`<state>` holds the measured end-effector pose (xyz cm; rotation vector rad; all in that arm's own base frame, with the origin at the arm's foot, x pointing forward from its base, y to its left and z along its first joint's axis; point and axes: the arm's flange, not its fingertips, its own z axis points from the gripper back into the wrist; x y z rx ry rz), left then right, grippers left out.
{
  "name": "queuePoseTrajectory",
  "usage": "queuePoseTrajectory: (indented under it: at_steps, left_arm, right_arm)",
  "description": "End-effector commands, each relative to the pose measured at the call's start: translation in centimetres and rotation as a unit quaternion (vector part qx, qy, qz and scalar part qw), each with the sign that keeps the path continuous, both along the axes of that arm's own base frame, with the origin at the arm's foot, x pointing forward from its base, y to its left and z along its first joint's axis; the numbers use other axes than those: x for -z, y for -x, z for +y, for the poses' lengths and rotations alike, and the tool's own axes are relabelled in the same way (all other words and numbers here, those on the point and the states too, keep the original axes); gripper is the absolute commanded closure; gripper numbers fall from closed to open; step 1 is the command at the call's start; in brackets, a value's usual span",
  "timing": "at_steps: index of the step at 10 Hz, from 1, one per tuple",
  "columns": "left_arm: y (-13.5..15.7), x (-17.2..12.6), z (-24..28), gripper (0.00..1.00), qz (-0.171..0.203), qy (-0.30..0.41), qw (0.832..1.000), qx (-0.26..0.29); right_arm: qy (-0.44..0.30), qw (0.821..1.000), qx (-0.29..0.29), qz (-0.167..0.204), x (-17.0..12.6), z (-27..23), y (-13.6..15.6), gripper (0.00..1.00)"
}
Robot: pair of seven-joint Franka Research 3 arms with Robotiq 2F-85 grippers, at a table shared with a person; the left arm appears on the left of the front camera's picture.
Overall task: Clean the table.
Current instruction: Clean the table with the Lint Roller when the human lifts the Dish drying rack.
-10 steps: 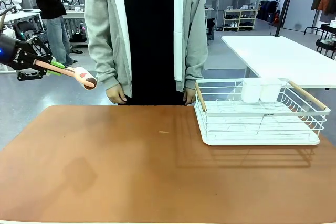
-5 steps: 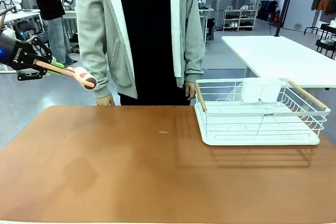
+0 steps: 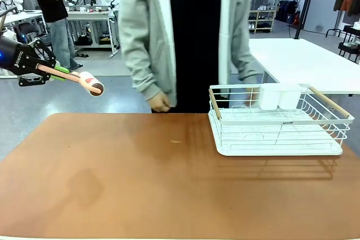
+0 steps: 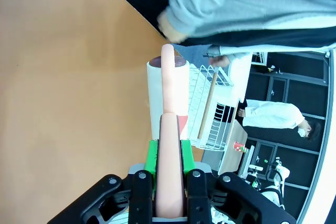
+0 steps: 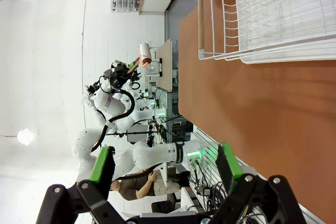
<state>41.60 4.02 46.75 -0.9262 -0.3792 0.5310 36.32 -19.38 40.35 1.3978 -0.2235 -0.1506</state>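
The terracotta table (image 3: 169, 184) spreads across the front view, with one small pale crumb (image 3: 175, 141) near its middle. Above and beyond the table's far left corner, my left gripper (image 3: 53, 72) is shut on the pink handle of a lint roller (image 3: 90, 82), whose white roll points towards the person. In the left wrist view the roller (image 4: 168, 95) runs straight out from my left gripper (image 4: 169, 156), over the table (image 4: 63, 87). My right gripper (image 5: 165, 166) is open and holds nothing, above the table (image 5: 252, 108).
A white wire dish rack (image 3: 275, 121) with wooden handles and a white cup holder stands at the table's far right, also in the right wrist view (image 5: 262, 14). A person in a grey cardigan (image 3: 185, 37) stands at the far edge, one hand (image 3: 160, 103) by the rim.
The person has stepped to the right along the far edge. My left gripper and the lint roller have stayed put.
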Motion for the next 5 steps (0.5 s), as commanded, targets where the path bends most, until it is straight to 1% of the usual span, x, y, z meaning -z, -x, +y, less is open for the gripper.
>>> queuePoseTrajectory:
  at_steps: [1, 5]
  left_arm:
    - [-0.04, -0.06, -0.06, 1.0, -0.002, -0.003, 1.0, -0.002]
    - [-0.04, -0.06, -0.06, 1.0, -0.002, -0.003, 1.0, -0.002]
  right_arm:
    - [-0.001, 1.0, -0.003, -0.005, -0.32, 0.14, 0.2, 0.0]
    - [-0.001, 1.0, -0.003, -0.005, -0.32, 0.14, 0.2, 0.0]
